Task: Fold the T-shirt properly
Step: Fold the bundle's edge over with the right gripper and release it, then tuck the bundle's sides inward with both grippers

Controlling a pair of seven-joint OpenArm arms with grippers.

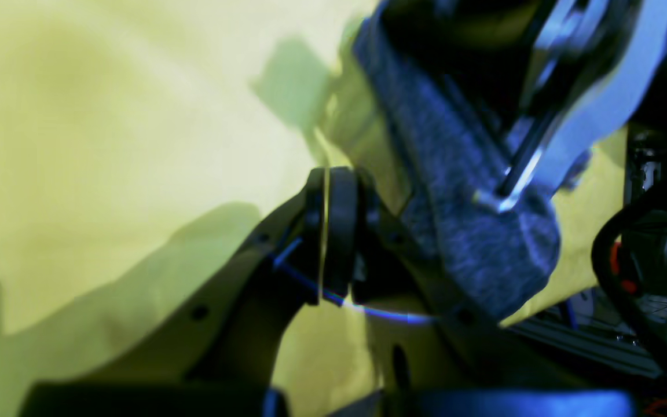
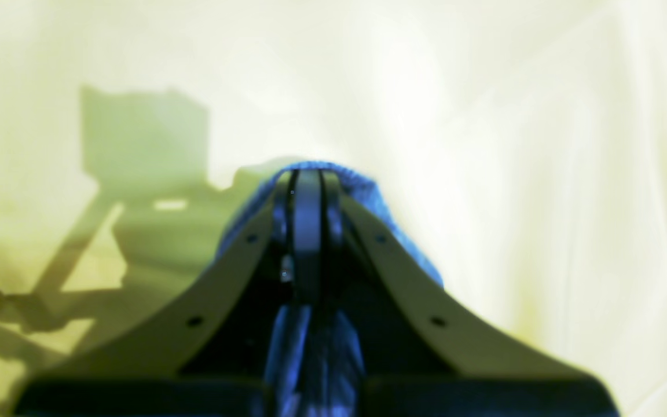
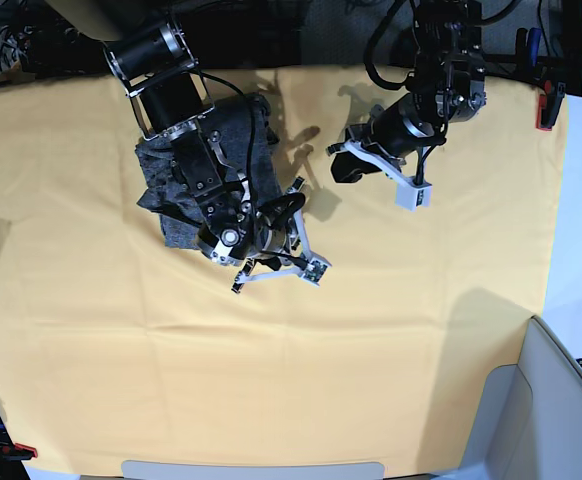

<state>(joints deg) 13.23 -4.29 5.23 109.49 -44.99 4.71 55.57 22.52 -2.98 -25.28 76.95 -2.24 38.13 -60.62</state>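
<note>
T-shirt (image 3: 176, 190) bunched at ten o'clock on the yellow table cloth (image 3: 391, 330) — mostly hidden under the right arm. Right gripper (image 2: 307, 179) clamped on its cloth. Left gripper (image 1: 330, 191) closed, apparently empty — view blurred, at one o'clock.

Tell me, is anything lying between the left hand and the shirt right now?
Nothing visible does. In the base view only bare yellow cloth lies between the left hand and the shirt, which sits bunched under the right arm. The right hand is shut on a fold of it.
</note>
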